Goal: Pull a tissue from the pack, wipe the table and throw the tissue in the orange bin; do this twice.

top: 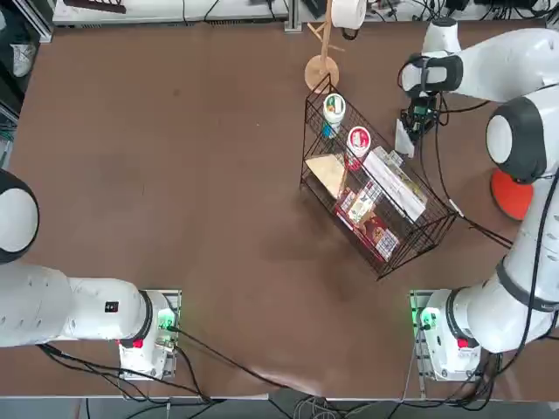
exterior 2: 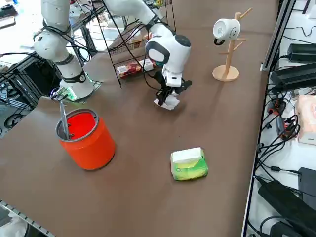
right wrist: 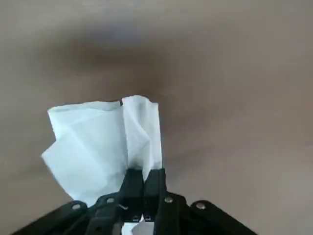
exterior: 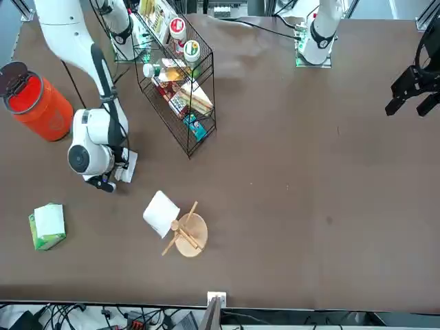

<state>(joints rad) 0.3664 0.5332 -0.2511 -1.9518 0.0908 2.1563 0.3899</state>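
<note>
My right gripper (right wrist: pixel 143 177) is shut on a white tissue (right wrist: pixel 105 144) and holds it down against the brown table (exterior 2: pixel 207 123). From the right side, the tissue (exterior 2: pixel 167 101) lies crumpled under the gripper (exterior 2: pixel 169 94), between the wire basket and the pack. The light-green pack (exterior 2: pixel 188 164) lies flat nearer the table's edge, apart from the gripper; it also shows in the front view as the pack (exterior: pixel 47 225). The orange bin (exterior 2: pixel 85 136) stands upright with its lid tipped open, to the side of the gripper. Overhead, the gripper (top: pixel 410 124) sits right of the basket, with the bin (top: pixel 511 194) partly behind the arm.
A black wire basket (top: pixel 376 188) filled with snack packets and cups stands beside the gripper. A wooden mug tree (exterior 2: pixel 228 49) with a white mug is farther along the table. Cables run along the table's right edge (exterior 2: pixel 256 148).
</note>
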